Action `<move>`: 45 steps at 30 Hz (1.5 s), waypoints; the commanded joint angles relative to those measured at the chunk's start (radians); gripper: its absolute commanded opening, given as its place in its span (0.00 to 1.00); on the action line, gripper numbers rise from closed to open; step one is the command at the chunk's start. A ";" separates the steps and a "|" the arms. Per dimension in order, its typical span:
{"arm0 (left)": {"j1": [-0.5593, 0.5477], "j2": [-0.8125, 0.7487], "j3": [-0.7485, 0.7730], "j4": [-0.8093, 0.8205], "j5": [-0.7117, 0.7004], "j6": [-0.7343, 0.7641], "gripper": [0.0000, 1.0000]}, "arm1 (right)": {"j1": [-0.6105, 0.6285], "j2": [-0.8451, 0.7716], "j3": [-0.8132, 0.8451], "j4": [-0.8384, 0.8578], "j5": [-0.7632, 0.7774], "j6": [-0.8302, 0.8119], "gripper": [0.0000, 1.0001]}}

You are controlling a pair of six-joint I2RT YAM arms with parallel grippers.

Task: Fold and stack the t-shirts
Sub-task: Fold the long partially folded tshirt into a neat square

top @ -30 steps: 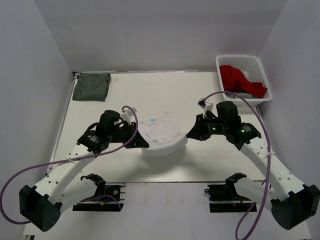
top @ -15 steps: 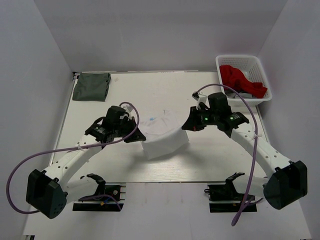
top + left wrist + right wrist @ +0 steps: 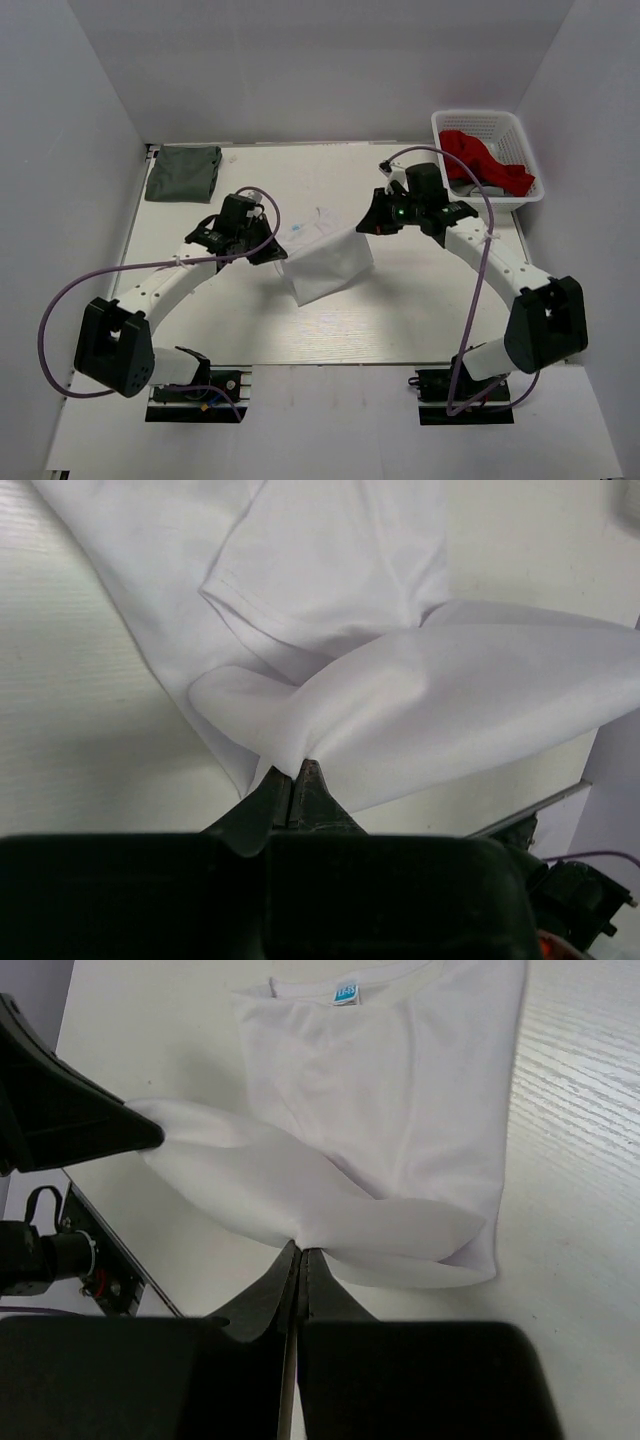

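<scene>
A white t-shirt [image 3: 322, 262] lies partly folded in the middle of the table, its near part lifted and carried over the rest. My left gripper [image 3: 278, 252] is shut on its left corner; the left wrist view shows the white cloth [image 3: 400, 710] pinched at the closed tips [image 3: 296, 768]. My right gripper [image 3: 364, 226] is shut on its right corner; the right wrist view shows the shirt [image 3: 400, 1110] with a blue neck label [image 3: 346, 993] and the closed tips [image 3: 302, 1250]. A folded dark green t-shirt [image 3: 184, 172] lies at the far left corner.
A white basket [image 3: 465, 124] at the far right holds a red garment [image 3: 482, 160] and something dark under it. The left gripper body shows in the right wrist view [image 3: 60, 1110]. White walls close in the table on three sides.
Both grippers have moved away from the arm bases toward the far side, carrying the white shirt's near edge over the rest of it. The lifted edge still hangs in the air, now farther back.
</scene>
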 commanded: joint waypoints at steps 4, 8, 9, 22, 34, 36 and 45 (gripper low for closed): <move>0.073 0.022 0.040 0.081 -0.046 -0.009 0.00 | -0.028 0.116 0.130 0.089 -0.026 0.017 0.00; 0.104 0.095 0.067 0.121 -0.014 -0.019 0.00 | -0.040 0.219 0.196 0.086 -0.054 0.022 0.00; 0.119 0.109 0.068 0.131 -0.014 -0.019 0.00 | -0.042 0.236 0.213 0.086 -0.060 0.017 0.00; 0.280 0.397 0.176 0.467 0.014 -0.029 1.00 | -0.066 0.779 0.738 0.048 -0.089 -0.072 0.24; 0.271 0.422 0.239 0.575 0.335 0.072 1.00 | -0.055 0.611 0.527 0.152 -0.064 -0.063 0.90; 0.259 0.453 0.230 0.593 0.367 0.063 1.00 | -0.045 0.572 0.461 0.162 -0.083 -0.069 0.90; 0.170 0.529 0.177 0.584 0.368 0.052 1.00 | 0.010 0.580 0.306 0.234 -0.152 -0.049 0.90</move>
